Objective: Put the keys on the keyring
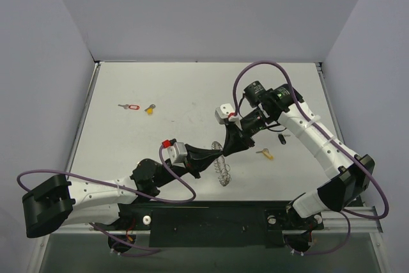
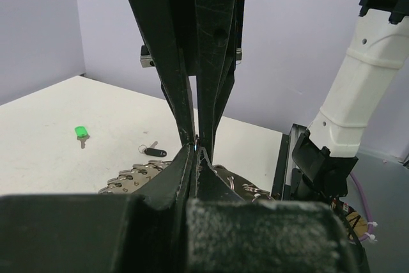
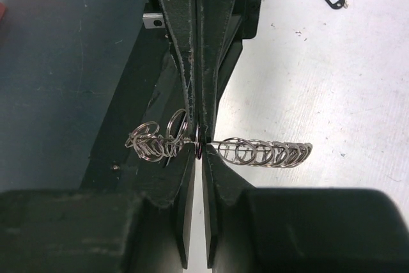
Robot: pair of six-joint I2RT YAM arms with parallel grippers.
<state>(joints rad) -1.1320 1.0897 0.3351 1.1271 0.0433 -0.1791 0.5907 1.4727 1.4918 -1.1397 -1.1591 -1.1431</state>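
The keyring (image 1: 223, 172) is a coil of silvery wire loops, held up off the table at the front centre. My left gripper (image 1: 215, 156) reaches in from the left and is shut on its wire. My right gripper (image 1: 225, 150) comes down from the back right, tip to tip with the left one, its jaws pinched on the same stretch of the keyring (image 3: 268, 153). A red-tagged key (image 1: 131, 107) and a yellow key (image 1: 149, 109) lie at the far left. A black key (image 1: 281, 139) and an orange-yellow key (image 1: 265, 153) lie right of the grippers. A green key (image 2: 80, 132) shows in the left wrist view.
Grey walls close in the white table (image 1: 192, 87) on three sides. The black base rail (image 1: 204, 222) runs along the near edge, in front of the held ring. The right arm's white link (image 2: 358, 87) stands close on the right in the left wrist view.
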